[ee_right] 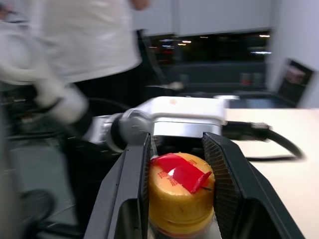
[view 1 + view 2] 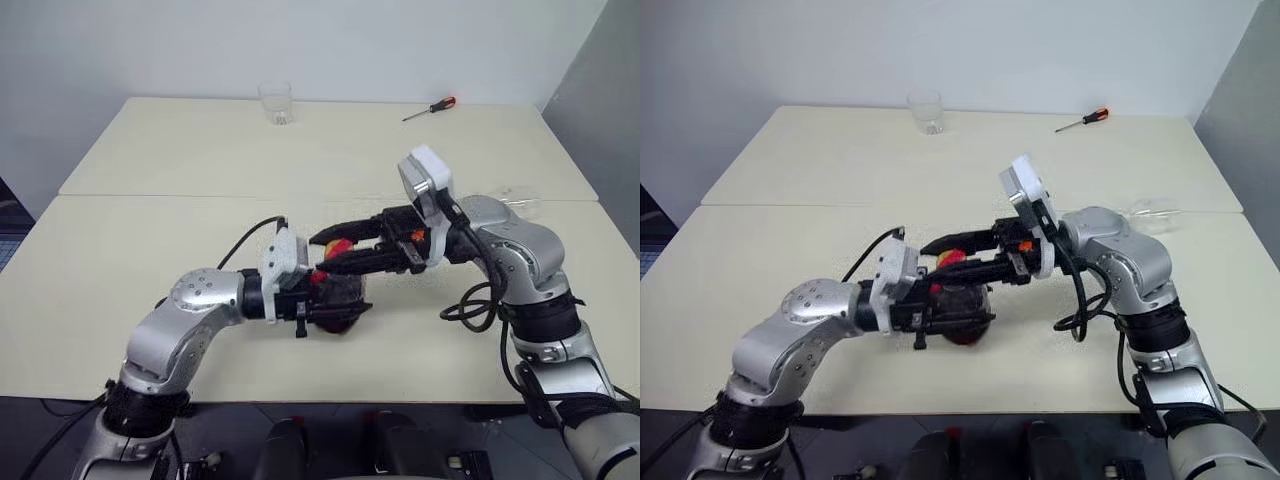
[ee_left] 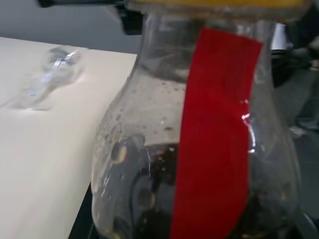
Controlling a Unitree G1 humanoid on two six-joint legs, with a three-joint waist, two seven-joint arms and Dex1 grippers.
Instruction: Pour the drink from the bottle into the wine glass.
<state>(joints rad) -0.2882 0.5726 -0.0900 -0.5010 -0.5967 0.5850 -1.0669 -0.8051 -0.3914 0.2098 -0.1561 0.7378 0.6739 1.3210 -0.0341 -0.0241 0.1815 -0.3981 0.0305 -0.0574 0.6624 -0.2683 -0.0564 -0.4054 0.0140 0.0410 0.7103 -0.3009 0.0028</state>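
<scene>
A lab or office: plain cream tables (image 2: 150,250), bare white wall (image 2: 300,40), stray screwdriver (image 2: 430,108).

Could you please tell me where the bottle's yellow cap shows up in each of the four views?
Left eye view: yellow cap centre, between the right gripper's jaws.
Right eye view: centre, likewise.
Left wrist view: a yellow band along the top edge, above the bottle.
Right wrist view: low centre, clamped between the jaws.
Shared landmark: the red label strip.
</scene>
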